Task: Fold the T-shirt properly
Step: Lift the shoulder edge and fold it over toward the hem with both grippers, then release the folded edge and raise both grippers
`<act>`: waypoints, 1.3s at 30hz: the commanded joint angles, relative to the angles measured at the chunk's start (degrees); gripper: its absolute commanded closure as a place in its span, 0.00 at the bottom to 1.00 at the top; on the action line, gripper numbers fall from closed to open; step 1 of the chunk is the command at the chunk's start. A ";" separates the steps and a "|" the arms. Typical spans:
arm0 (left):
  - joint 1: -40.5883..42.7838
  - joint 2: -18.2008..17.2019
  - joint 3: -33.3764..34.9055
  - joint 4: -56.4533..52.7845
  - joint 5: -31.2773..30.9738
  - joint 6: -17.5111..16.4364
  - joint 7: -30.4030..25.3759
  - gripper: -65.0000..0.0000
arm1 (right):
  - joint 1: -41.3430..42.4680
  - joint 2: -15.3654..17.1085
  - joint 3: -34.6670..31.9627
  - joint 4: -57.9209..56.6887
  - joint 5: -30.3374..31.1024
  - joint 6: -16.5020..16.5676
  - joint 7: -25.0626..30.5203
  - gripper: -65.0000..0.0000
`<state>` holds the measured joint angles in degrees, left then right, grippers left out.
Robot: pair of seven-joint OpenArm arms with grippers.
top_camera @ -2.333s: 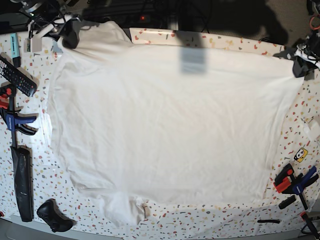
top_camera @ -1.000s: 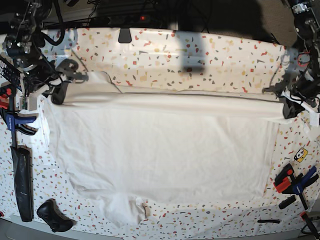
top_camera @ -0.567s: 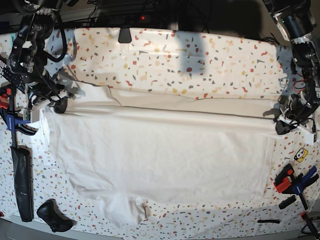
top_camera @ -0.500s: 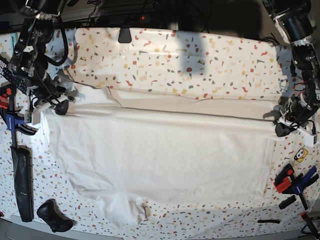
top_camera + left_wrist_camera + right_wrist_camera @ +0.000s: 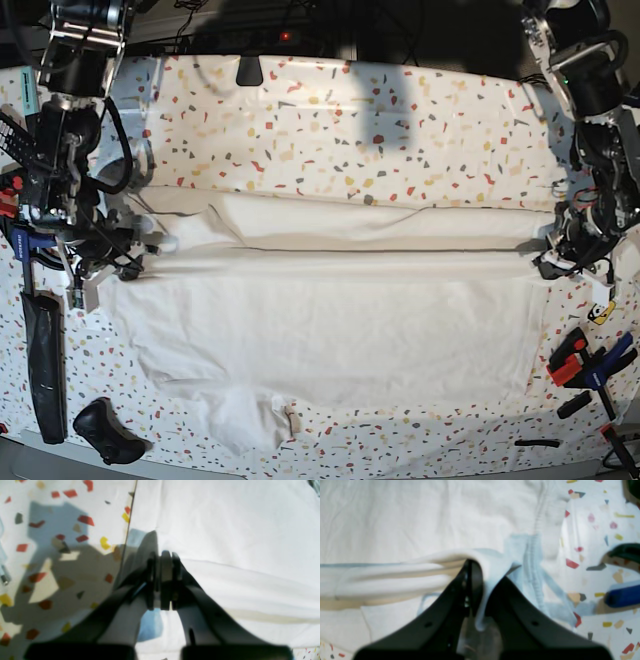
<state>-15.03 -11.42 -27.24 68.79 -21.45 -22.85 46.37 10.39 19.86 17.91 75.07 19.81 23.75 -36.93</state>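
Note:
The white T-shirt (image 5: 320, 320) lies spread on the speckled tabletop (image 5: 400, 120), with its far part folded over toward the front as a long band across the middle. My right gripper (image 5: 128, 262) is at the band's left end. In the right wrist view it (image 5: 473, 567) is shut on a bunched fold of the T-shirt (image 5: 395, 517). My left gripper (image 5: 553, 266) is at the band's right end. In the left wrist view it (image 5: 162, 562) is shut, pinching the edge of the T-shirt (image 5: 237, 530) just above the table.
A blue and orange clamp (image 5: 25, 245), a black bar (image 5: 45, 365), a black object (image 5: 105, 430) and a remote (image 5: 15, 140) line the left edge. Another clamp (image 5: 590, 365) and a yellow sticker (image 5: 601, 311) sit at the right. Bare tabletop shows behind the shirt.
Both grippers have carried the shirt's far edge toward the front, laying it over the lower part. The fold line has moved nearer and more tabletop shows behind it.

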 commanded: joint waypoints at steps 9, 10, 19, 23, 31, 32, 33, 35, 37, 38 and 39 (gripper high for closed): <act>-4.02 -0.85 0.04 -0.63 -0.39 0.13 -3.69 1.00 | 11.76 1.25 0.44 -10.29 -1.92 -0.83 2.03 1.00; -4.63 -0.85 0.04 -1.79 -0.39 0.13 -3.89 1.00 | 12.52 1.25 0.44 -10.91 -1.88 -0.83 1.86 1.00; -12.37 -0.85 0.02 -12.68 1.81 0.11 -5.90 1.00 | 13.55 1.25 0.44 -11.61 -4.20 -0.85 1.29 1.00; -13.79 -0.85 0.02 -13.38 3.48 0.11 -6.01 1.00 | 13.55 1.22 0.44 -11.61 -4.83 -0.83 1.31 1.00; -13.88 -0.85 0.02 -13.38 3.45 0.11 -7.15 0.64 | 13.60 1.27 0.44 -11.61 -4.66 -0.83 2.32 0.67; -13.88 -0.87 0.02 -13.38 3.45 0.11 -7.15 0.64 | 13.60 1.27 0.44 -11.61 -4.63 -0.83 2.32 0.67; -13.90 -0.87 0.02 -13.35 3.45 0.13 -7.10 0.64 | 13.64 1.27 0.44 -11.61 -4.63 -0.83 2.32 0.67; -13.90 -1.05 0.02 -13.31 3.41 0.13 -6.05 0.64 | 13.84 1.27 0.44 -11.54 -4.59 -0.83 1.86 0.67; -14.08 -1.20 0.00 -13.31 2.93 0.13 -2.47 0.64 | 14.36 1.38 0.44 -11.54 -4.24 -0.68 0.55 0.67; -14.23 -1.20 -0.02 -13.27 2.82 0.13 -0.42 0.64 | 14.64 1.57 0.44 -11.54 -3.30 -0.09 -0.44 0.67; -14.27 -1.20 -0.02 -13.27 2.82 0.13 1.60 0.64 | 14.95 1.84 0.44 -11.54 -1.53 1.14 -1.79 0.67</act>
<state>-27.33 -11.77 -27.27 54.59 -17.56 -22.48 49.08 23.53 20.64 18.06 62.61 17.96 24.16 -39.99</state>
